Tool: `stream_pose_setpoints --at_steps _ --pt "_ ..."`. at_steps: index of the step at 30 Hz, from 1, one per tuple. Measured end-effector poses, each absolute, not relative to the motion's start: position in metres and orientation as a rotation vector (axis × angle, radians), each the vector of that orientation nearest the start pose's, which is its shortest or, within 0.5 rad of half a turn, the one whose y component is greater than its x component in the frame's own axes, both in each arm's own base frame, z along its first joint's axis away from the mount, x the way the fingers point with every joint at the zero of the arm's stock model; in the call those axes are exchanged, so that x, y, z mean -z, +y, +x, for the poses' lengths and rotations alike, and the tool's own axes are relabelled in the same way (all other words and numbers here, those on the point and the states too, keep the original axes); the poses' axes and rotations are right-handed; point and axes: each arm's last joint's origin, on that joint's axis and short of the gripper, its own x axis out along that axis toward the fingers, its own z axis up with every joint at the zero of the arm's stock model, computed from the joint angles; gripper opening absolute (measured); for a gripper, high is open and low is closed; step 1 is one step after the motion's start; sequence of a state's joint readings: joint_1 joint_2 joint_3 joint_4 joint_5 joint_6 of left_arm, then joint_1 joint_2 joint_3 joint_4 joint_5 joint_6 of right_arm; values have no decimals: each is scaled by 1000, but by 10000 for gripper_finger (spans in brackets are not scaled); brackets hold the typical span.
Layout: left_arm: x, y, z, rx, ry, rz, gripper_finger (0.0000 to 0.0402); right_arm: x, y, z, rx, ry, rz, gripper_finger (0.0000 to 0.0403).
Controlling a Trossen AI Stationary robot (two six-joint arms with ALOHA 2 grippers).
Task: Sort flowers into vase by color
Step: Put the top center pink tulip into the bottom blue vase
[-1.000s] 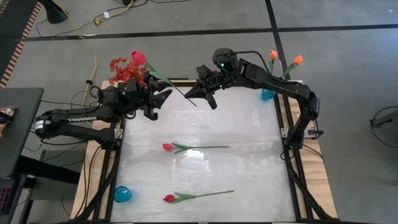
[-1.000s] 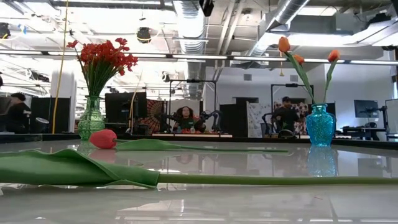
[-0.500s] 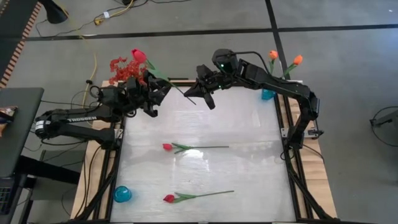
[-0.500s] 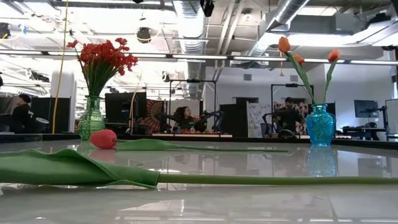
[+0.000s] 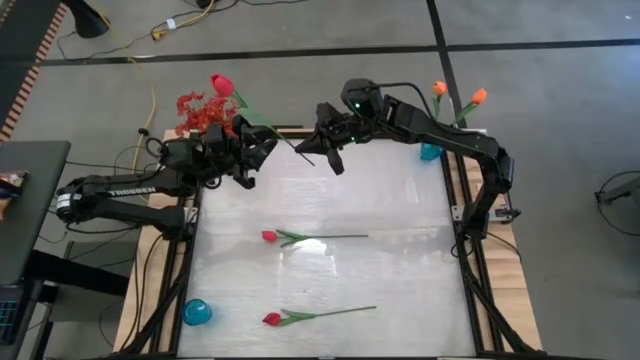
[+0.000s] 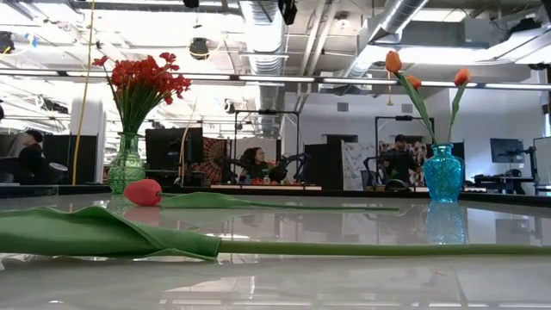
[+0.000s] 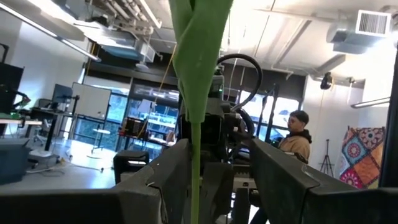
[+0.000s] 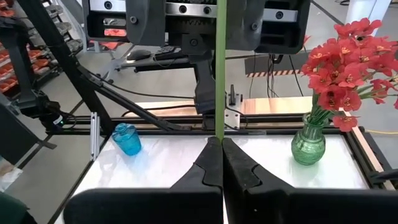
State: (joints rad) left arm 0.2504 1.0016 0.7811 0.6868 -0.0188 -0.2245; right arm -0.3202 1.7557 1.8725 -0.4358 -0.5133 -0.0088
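The high view shows both pincers sharing one pinkish-red tulip (image 5: 222, 84) above the bench (image 5: 400, 200) rear edge. The right wrist view shows the right pincer (image 5: 312, 150) pressed together on the stem end. The left pincer (image 5: 252, 152) stands spread about the stem. Since the earlier frame, the bloom sits slightly farther back.

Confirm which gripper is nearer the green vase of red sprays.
Left. The left gripper sits just beside the green vase at the table's far-left corner; the right gripper is farther along the far edge.
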Motion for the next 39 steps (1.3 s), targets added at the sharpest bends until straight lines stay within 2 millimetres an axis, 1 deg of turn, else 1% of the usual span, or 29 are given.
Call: stream_pose_setpoints --at_steps 12,19,29,32,39 --pt "-373 55 210 -250 -487 -175 153 -404 -110 383 -174 325 138 18" --pt "-367 56 212 -264 -421 -190 102 -407 -110 383 -174 295 126 18" --pt "-369 56 211 -280 -432 -164 34 -407 -110 384 -175 289 123 19" --pt "-368 56 212 -285 -427 -145 8 -407 -110 384 -176 289 123 29" --pt "-366 56 212 -281 -389 -92 2 -408 -110 384 -180 285 115 69"
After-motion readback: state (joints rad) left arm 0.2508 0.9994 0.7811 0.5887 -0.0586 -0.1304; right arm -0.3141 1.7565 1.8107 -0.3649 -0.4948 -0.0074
